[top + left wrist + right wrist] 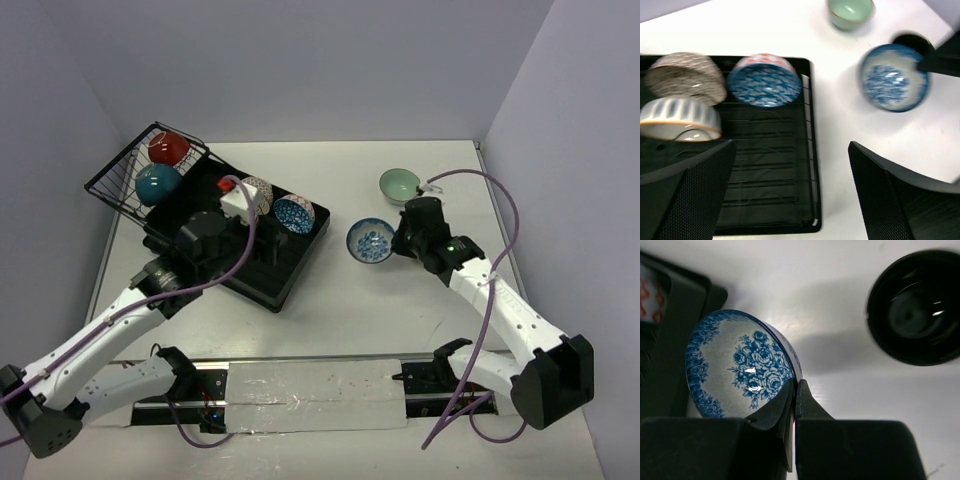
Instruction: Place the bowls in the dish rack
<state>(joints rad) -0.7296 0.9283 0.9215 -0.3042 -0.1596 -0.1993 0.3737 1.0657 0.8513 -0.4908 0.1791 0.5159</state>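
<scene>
Finding one: I am clamping my right gripper (795, 390) shut on the rim of the blue-flowered bowl (740, 370), with one finger inside the wall and one outside. The bowl is tilting over the white table (340, 330), just to the right of the dish rack (270, 275) and not yet in it. I cannot tell whether it is resting on the table or hanging clear.

Finding two: I am holding my left gripper (792, 147) wide open and empty above the ribbed floor of the rack, near the bowls already lying there.

Risks, as I am judging them:
- I am pinching only a thin strip of glazed rim, and the bowl's whole weight is hanging to one side. Any quick swing could be turning it in the fingers or sliding it out, and a drop onto the table could be chipping it.
- My left arm is occupying the space over the rack. Carrying the bowl straight across could be bringing the two arms together.
- The lattice bowl (294, 214) is leaning at the rack's far right corner, so a low approach could be knocking it.
- A dark round object (915, 305) that I cannot identify and the mint bowl (399, 184) are sitting close by, so a careless lift could be clipping either one.
</scene>
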